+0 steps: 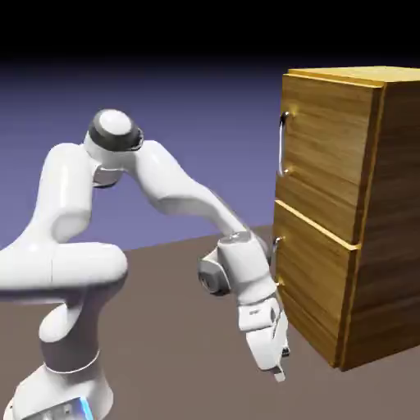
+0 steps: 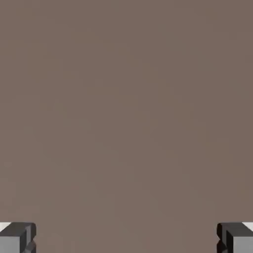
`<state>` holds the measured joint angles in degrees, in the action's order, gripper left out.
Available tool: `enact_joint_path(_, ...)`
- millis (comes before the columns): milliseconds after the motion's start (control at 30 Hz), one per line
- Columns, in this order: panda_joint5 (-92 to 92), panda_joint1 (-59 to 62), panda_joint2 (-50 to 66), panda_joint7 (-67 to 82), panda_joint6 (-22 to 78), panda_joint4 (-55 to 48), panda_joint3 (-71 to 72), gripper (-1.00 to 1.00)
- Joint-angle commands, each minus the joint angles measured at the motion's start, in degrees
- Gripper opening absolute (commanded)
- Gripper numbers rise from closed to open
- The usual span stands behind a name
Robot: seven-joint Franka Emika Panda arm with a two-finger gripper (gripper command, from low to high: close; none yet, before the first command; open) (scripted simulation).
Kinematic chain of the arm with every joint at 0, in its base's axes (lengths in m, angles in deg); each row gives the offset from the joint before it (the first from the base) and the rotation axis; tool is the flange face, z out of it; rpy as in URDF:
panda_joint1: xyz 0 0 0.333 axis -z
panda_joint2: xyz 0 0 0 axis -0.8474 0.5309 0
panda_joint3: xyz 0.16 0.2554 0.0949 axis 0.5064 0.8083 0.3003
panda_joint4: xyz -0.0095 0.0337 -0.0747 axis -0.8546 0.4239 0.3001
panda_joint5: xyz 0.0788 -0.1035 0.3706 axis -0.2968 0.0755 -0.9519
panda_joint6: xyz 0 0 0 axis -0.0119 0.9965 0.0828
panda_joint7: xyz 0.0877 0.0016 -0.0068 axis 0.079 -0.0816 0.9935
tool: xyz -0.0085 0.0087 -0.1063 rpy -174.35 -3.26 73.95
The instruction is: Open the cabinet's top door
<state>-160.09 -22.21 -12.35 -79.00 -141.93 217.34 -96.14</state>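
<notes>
The jaws of the gripper stand wide apart, with nothing between them. The gripper points down, slightly tilted, over a plain matt brown surface, which alone fills the hand view behind the two fingertips. Beyond the surface, the backdrop is blue-violet, darkening to black at the top.

The cabinet stands at the exterior view's right, partly cut off by the picture's edge. It is one tall, boxy unit in golden-brown wood grain, the top paler and the side darker. Its front carries two doors, one above the other, and two silver bar handles. The top door is the upper panel, closed, its slim upright handle near the edge toward the arm. The lower door is also closed; its handle is partly hidden by the arm.

One arm is present: smooth, glossy white, rounded links, a dark ring at the elbow, a blue light strip at the base. The gripper is apart from both handles, lower than either.
</notes>
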Motion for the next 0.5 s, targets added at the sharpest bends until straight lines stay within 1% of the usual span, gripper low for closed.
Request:
enact_joint_path(0,-2.2,-1.8,2.1,0.8,0.4,-0.3,-1.7,0.0)
enact_joint_path(467,-32.7,-26.7,31.2,12.3,6.5,-3.9,-26.1,0.0)
